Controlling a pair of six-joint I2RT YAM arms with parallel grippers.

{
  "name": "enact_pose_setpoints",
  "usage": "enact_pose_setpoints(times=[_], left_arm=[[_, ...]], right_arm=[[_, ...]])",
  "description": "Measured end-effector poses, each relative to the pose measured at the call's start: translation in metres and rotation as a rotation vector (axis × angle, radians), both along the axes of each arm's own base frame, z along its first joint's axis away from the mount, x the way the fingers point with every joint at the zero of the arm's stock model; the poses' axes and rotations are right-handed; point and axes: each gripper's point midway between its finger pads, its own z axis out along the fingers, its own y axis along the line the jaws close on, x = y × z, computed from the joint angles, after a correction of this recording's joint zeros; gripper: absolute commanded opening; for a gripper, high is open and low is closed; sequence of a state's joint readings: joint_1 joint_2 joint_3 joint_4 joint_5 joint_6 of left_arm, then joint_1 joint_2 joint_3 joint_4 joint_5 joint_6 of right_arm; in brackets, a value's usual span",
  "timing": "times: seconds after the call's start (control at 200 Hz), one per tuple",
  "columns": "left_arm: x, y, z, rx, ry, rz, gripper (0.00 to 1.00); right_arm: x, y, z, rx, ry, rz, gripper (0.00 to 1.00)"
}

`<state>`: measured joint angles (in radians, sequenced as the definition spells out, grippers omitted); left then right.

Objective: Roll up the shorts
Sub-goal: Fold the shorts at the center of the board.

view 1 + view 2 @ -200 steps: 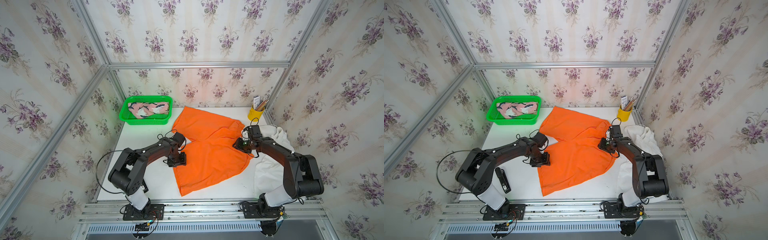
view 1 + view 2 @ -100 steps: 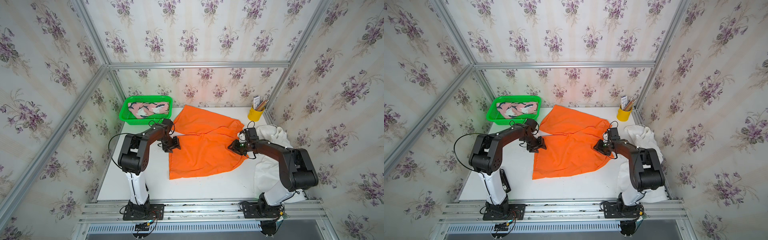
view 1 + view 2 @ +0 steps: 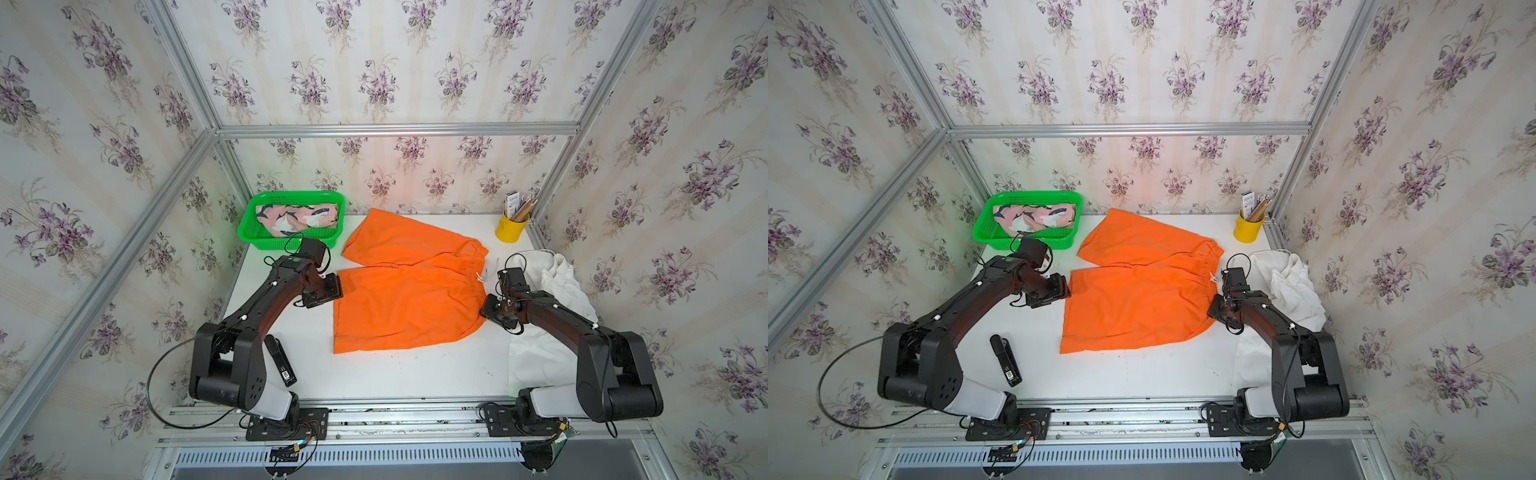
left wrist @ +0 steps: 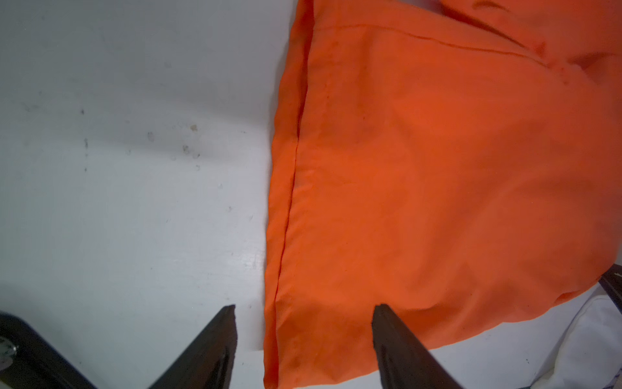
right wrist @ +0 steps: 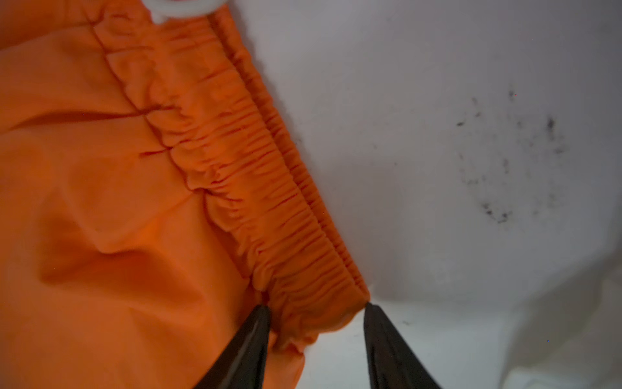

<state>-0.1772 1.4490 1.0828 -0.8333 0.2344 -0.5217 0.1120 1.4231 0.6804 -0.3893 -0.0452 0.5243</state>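
Now your left gripper (image 4: 304, 308) hovers open above the hem of the orange shorts (image 3: 407, 307), gripping nothing. Your right gripper (image 5: 317, 306) gapes around the waistband corner, cloth unclamped.

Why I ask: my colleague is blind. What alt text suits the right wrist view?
Dark fingers of the right gripper stand apart, straddling the end of the orange shorts' gathered waistband. Beside it lies the white table, speckled with dark marks, and the white shorts.
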Motion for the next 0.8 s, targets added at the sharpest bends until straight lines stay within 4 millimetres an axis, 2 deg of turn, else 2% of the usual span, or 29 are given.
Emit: enact_pose_setpoints(times=[0.155,0.3,0.465,0.584,0.714,0.799], left_arm=[[-0.038,0.009,0.002,0.020,0.031,0.035,0.66],[-0.072,0.005,-0.004,0.021,0.073,0.050,0.65],[-0.101,0.001,-0.013,0.034,0.111,0.071,0.65],[-0.120,-0.002,-0.022,0.048,0.151,0.081,0.65],[-0.133,-0.005,-0.031,0.062,0.181,0.091,0.65],[-0.139,-0.007,-0.036,0.069,0.201,0.094,0.65]], right_arm=[[0.000,-0.003,-0.004,-0.005,-0.006,-0.027,0.49],[0.005,-0.005,0.011,0.006,-0.067,-0.044,0.50],[0.014,-0.006,0.022,0.016,-0.104,-0.054,0.50],[0.012,-0.014,0.015,0.004,-0.090,-0.077,0.49],[0.007,-0.015,-0.007,0.008,-0.029,-0.077,0.35],[0.019,-0.013,-0.010,0.022,-0.058,-0.069,0.22]])
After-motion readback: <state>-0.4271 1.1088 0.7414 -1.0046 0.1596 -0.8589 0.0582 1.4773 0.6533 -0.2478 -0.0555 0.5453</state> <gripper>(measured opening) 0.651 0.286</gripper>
